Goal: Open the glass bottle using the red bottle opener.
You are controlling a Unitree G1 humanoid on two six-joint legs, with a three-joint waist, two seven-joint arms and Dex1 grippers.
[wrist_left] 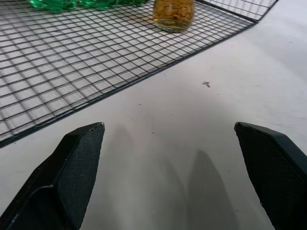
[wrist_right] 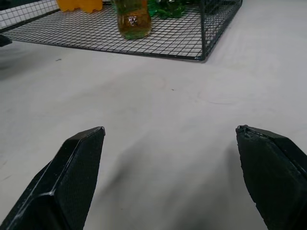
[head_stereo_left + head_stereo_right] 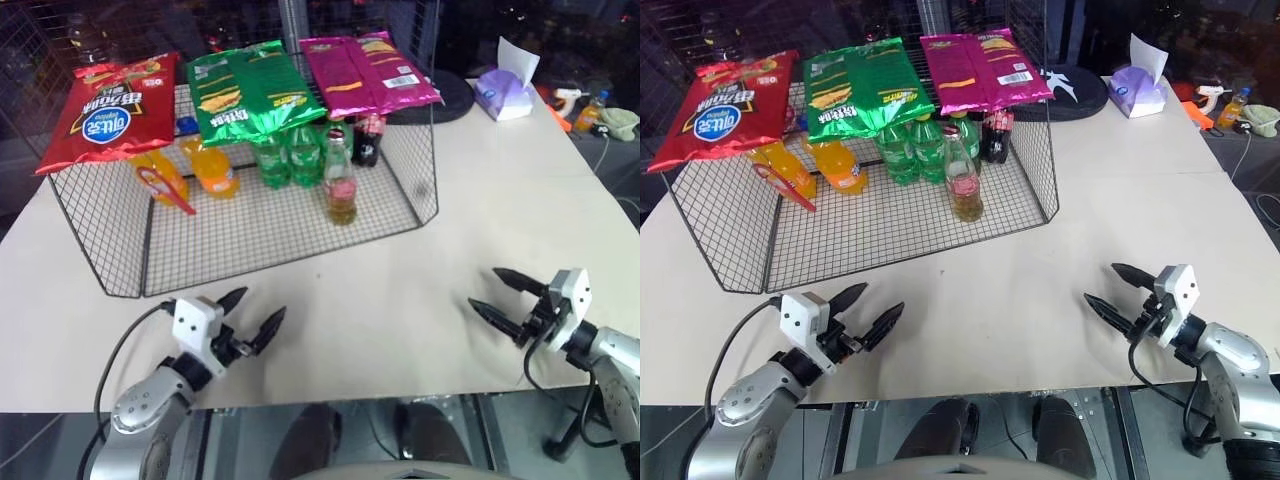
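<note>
Both the left gripper (image 3: 252, 311) and right gripper (image 3: 494, 293) hover near the table (image 3: 400, 290) with fingers spread wide, apparently touching nothing.

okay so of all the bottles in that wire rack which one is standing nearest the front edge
The glass bottle of yellow drink with the red label. It stands alone in front of the green bottles; the orange bottles and the dark bottle sit farther back.
</note>
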